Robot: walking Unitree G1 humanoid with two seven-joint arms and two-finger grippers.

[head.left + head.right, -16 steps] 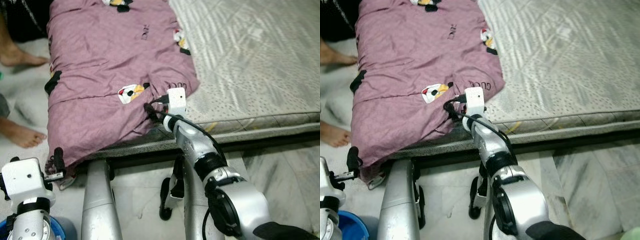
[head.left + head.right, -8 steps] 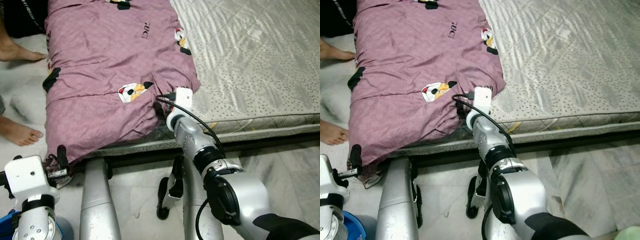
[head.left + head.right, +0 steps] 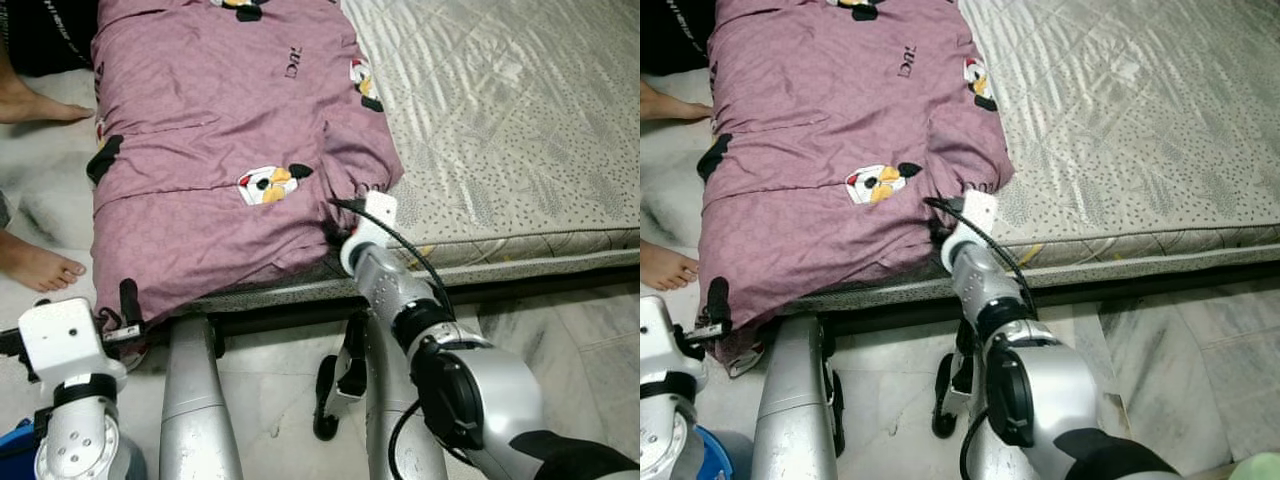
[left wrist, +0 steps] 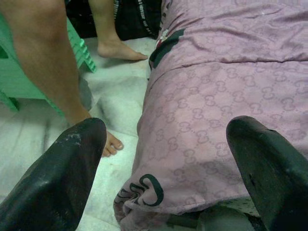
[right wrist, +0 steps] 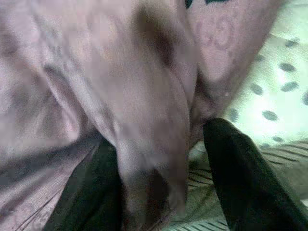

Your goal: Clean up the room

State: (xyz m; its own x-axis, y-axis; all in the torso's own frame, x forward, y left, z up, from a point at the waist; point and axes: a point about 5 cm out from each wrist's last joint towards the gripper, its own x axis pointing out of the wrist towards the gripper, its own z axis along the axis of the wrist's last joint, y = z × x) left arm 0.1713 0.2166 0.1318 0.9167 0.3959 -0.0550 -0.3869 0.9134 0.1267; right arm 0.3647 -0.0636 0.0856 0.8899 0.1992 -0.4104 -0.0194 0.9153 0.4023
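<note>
The right tool point(image 5: 154, 192) is positioned at the near edge of the bed, and its two black fingers point(image 5: 240, 178) are closed on a bunched fold of the purple blanket point(image 3: 210, 130). The fold is seen pinched between the fingers in the right wrist view, just beside the dotted mattress point(image 3: 500, 120).

The left tool point(image 4: 168, 159) is held low at the near left corner of the blanket. Its fingers point(image 4: 57, 178) are spread wide apart, with the blanket's edge between them.

The blanket is spread over the left part of the mattress. Its left edge hangs over the side of the bed towards the floor point(image 3: 50, 200). The fabric is a dull purple, printed with a faint repeating interlocked pattern, and is creased throughout. Cartoon figures in white, yellow and black point(image 3: 268, 183) and short black lettering point(image 3: 291, 62) are printed on it.

A person's bare feet point(image 3: 35, 265) are seen on the pale marbled floor beside the bed.
</note>
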